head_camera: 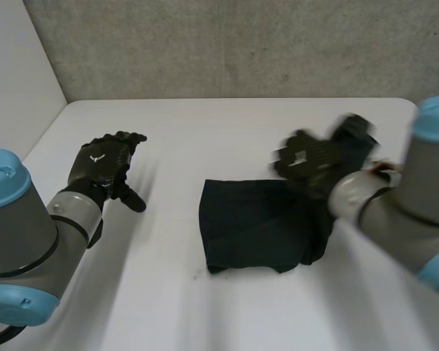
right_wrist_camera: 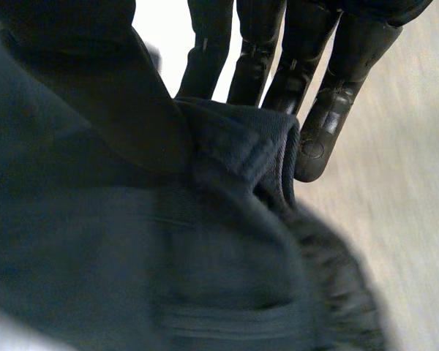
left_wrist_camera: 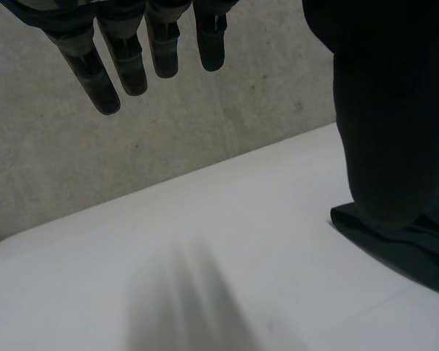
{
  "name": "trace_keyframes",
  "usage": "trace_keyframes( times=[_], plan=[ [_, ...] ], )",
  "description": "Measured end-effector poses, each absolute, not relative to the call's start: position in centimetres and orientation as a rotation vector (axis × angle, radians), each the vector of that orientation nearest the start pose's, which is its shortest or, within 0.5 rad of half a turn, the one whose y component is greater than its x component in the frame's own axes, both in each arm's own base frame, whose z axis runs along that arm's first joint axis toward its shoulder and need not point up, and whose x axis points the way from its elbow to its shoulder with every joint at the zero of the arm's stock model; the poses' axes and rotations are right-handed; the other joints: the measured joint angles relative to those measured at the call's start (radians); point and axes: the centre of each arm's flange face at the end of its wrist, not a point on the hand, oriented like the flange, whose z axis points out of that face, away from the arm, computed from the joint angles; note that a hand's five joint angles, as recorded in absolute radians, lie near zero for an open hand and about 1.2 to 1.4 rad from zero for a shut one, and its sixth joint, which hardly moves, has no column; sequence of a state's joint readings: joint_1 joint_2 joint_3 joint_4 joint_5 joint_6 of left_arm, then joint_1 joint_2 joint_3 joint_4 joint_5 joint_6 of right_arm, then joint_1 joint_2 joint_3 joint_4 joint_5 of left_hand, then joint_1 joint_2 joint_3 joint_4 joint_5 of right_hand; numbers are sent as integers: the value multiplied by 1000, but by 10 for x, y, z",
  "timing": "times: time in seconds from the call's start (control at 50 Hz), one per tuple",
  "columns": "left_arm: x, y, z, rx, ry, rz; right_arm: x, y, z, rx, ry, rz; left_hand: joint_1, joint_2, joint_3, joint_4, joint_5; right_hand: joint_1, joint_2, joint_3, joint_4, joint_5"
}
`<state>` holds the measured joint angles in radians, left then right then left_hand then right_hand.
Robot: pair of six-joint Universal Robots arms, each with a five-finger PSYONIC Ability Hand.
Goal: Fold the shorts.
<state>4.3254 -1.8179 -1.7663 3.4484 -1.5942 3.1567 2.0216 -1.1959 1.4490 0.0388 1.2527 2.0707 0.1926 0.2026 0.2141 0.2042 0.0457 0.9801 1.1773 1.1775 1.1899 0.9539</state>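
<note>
1. shorts (head_camera: 252, 223): dark navy, nearly black soft knit cloth. they lie as a rough rectangle on the right half of the tabletop (head_camera: 227, 139), well off its back edge. the left edge is straight and the front edge is lumpy with a small notch.
2. the right side of the shorts is bunched and pulled up toward the right hand (head_camera: 312, 162), which sits over the back right part of the cloth. the hand looks smeared in the head view.
3. right wrist view: the right hand (right_wrist_camera: 322, 124) is grasping the shorts (right_wrist_camera: 205, 256). a thick rolled fold with a ribbed or stitched hem is pinched between the thumb (right_wrist_camera: 110, 102) and the fingers (right_wrist_camera: 252, 69). the rest of the cloth hangs below the palm in soft wrinkles.
4. left hand (head_camera: 101, 162): black and segmented, over the left half of the tabletop, well apart from the shorts. it is released and empty, with the fingers loosely extended and the thumb pointing down toward the tabletop.
5. left wrist view: the fingers (left_wrist_camera: 132, 58) hang straight and matte black with nothing in them, and the broad thumb (left_wrist_camera: 388, 110) stands apart from them. a flat corner of the shorts (left_wrist_camera: 417, 245) shows beyond the thumb, lying on the tabletop (left_wrist_camera: 205, 241).
6. the tabletop is smooth plain white with rounded back corners.
7. wall (head_camera: 241, 44) behind the back edge: rough grey concrete, speckled. a plain white panel (head_camera: 18, 66) runs along the tabletop's left edge.
8. arms: grey tube joints with light-blue round caps, left (head_camera: 18, 234) and right (head_camera: 417, 197).
</note>
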Motion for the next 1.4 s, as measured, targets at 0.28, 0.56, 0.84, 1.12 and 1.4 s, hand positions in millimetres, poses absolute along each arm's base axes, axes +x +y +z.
trace_keyframes(
  times=[0.28,0.56,0.84,1.12,1.4],
  plan=[
    [-247,-258,217,488,2454,-2269,365,-177,166,-1943,1313,-1560,0,0,0,0,0,-374,-481,-471,-466,-393],
    [-282,-267,260,560,2365,-2458,332,-230,241,-1091,1719,-1571,0,0,0,0,0,-773,-954,-962,-952,-885],
    [-359,-252,225,768,2657,-2267,295,-277,247,-673,2024,-1617,0,0,0,0,0,-773,-954,-962,-952,-885],
    [-373,-254,149,843,2734,-1837,302,-290,176,-791,2202,-1415,0,0,0,0,0,-773,-954,-962,-952,-884],
    [-344,-250,139,800,2554,-1638,306,-287,160,-967,2193,-1417,0,0,0,0,0,-773,-954,-962,-952,-884]
  ],
)
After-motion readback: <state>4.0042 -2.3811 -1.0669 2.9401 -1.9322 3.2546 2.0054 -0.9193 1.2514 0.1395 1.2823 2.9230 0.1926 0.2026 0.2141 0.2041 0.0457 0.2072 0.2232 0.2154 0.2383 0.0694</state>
